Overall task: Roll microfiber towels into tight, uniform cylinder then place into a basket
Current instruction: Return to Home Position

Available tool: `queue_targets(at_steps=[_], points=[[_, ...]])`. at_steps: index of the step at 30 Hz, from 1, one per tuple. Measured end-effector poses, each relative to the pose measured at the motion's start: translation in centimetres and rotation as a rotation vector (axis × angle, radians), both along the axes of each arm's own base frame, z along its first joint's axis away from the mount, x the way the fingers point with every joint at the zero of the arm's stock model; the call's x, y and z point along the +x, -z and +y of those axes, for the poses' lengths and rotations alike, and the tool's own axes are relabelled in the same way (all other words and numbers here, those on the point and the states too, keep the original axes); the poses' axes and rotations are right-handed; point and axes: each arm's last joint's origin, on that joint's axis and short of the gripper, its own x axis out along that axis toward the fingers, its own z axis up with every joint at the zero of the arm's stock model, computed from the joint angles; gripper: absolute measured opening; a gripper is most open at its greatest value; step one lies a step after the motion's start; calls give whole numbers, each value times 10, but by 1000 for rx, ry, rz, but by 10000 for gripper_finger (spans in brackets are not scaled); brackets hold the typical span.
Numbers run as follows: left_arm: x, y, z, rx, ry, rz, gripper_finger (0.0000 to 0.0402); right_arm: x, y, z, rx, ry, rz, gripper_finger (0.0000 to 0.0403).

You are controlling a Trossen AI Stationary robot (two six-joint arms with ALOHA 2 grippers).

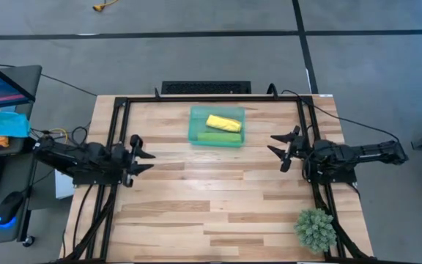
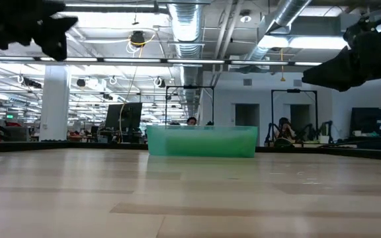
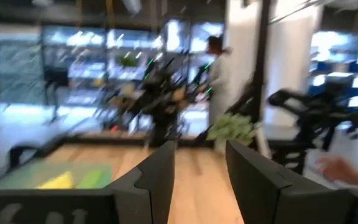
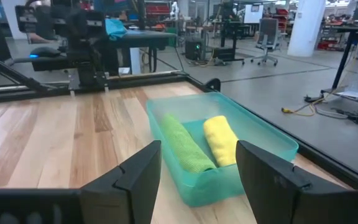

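So yellow roll point(image 1: 223, 123) and green roll point(image 1: 220, 137) lay together in the basket point(image 1: 192, 129); left gripper point(image 1: 149, 161) and right gripper point(image 1: 272, 144) hung empty, fingers spread.

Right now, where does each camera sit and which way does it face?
High view: overhead, facing straight down; left end effector and right end effector show, open.
Low view: at tabletop height, facing level across to the basket; arm parts at top corners.
Left wrist view: on the left arm, facing past its fingers toward the plant.
Right wrist view: on the right arm, facing past its fingers at the basket holding green towel and yellow towel.
Shared: the basket, in high, low and right wrist views.
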Motion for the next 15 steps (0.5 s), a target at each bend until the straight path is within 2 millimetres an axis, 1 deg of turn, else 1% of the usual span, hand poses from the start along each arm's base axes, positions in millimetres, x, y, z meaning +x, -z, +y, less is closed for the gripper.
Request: queue_targets(at_steps=[2,6,12,15], points=[[-3,-4,0,20,38,-39,135,0,0,0,0,-1,0,230],[-4,-2,-1,34,46,-22,135,0,0,0,0,-1,-1,230],[-3,2,0,64,-4,3,135,0,0,0,0,-1,-1,230],[-3,2,2,82,-56,5,135,0,0,0,1,-1,-2,230]])
